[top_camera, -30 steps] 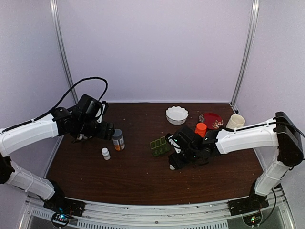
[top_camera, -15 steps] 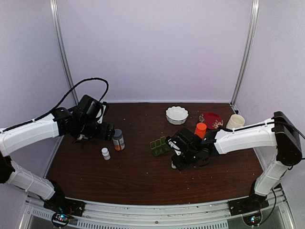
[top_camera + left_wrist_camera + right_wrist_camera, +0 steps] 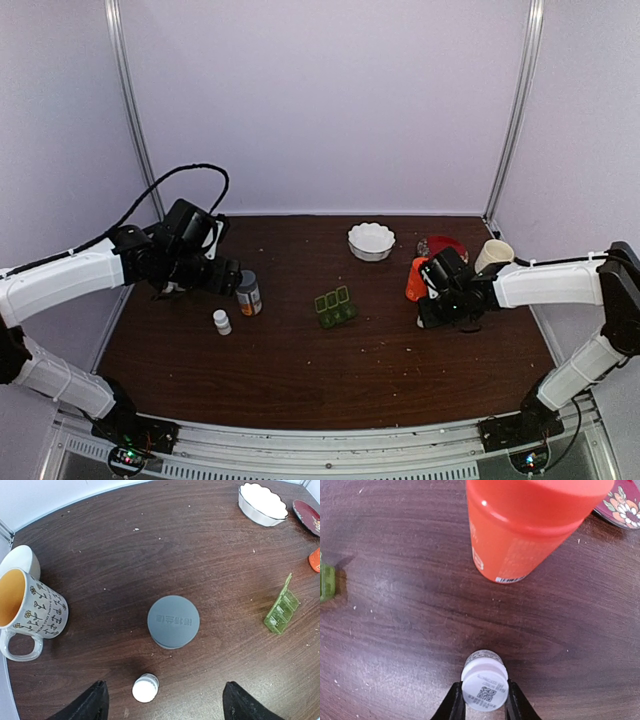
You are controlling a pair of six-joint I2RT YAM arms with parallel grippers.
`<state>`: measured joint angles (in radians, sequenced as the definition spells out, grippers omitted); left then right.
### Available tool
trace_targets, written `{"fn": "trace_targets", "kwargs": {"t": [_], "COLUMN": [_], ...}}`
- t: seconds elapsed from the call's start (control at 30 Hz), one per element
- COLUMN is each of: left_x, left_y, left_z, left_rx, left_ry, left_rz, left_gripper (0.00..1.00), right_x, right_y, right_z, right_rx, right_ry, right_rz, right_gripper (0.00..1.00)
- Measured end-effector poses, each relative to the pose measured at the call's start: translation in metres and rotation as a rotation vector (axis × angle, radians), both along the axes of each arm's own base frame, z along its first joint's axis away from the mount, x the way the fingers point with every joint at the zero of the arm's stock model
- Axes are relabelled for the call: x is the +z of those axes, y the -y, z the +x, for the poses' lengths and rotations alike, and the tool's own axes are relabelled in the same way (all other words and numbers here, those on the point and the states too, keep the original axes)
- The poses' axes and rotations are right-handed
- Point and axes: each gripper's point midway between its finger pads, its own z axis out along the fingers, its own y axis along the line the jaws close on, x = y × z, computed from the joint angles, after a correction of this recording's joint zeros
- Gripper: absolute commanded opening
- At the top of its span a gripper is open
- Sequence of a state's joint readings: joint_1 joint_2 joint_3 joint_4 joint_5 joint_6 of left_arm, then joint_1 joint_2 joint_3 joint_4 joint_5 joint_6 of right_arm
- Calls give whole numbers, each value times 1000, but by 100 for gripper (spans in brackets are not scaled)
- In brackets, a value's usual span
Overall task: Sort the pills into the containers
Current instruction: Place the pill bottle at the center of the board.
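Note:
The dark-green pill box (image 3: 335, 306) stands mid-table with its lids up; it also shows at the right of the left wrist view (image 3: 282, 611) and at the left edge of the right wrist view (image 3: 326, 582). I cannot make out any pills; only tiny pale specks dot the wood. My left gripper (image 3: 224, 277) is open and empty, its fingertips (image 3: 92, 705) wide apart above the table. My right gripper (image 3: 430, 316) is shut on a small white bottle (image 3: 484, 686) just in front of the orange bottle (image 3: 530, 525).
A grey-capped bottle (image 3: 173, 621) and a second small white bottle (image 3: 145, 688) stand under the left gripper. A flowered mug (image 3: 27, 612) is at the far left. A white bowl (image 3: 371, 240), red plate (image 3: 443, 250) and beige cup (image 3: 493, 255) stand at the back right.
My right arm has drawn back to the right, from beside the pill box to in front of the orange bottle, with the small white bottle in its grip. The left arm has not moved.

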<state>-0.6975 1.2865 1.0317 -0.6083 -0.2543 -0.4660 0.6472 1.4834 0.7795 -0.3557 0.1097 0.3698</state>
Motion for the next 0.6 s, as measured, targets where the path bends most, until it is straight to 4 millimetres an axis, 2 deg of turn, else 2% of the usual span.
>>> {"fn": "trace_targets", "kwargs": {"t": [0.07,0.1,0.13,0.17,0.23,0.3,0.4,0.53,0.6], "left_x": [0,0,-1,-1,-2,-4,-4,-3,-2], "left_y": [1,1,1,1,2,3,5,5,6], "left_z": [0,0,-1,-1,-1,-1,-2,-2,-3], "left_rx": [-3,-4,-5,-6,-8,-11,-21,-32,-40], "left_ry": [-2,-3,-4,-6,-10,-15,-21,-19,-16], "left_rz": [-3,-4,-4,-4,-3,-4,-9,-8,-9], "left_gripper": [82,82,82,82,82,82,82,82,82], "right_x": [0,0,0,-1,-6,-9,-2,35,59], "right_y": [2,1,1,1,1,4,8,5,1], "right_z": [4,6,7,9,10,9,12,31,46], "right_rx": [-12,-14,-18,-21,-23,-31,-38,-52,-54], "right_ry": [5,6,7,5,-12,-25,-14,62,120], "right_rz": [12,16,20,23,20,14,12,37,59], "right_gripper": [29,37,55,68,81,83,84,88,88]}}
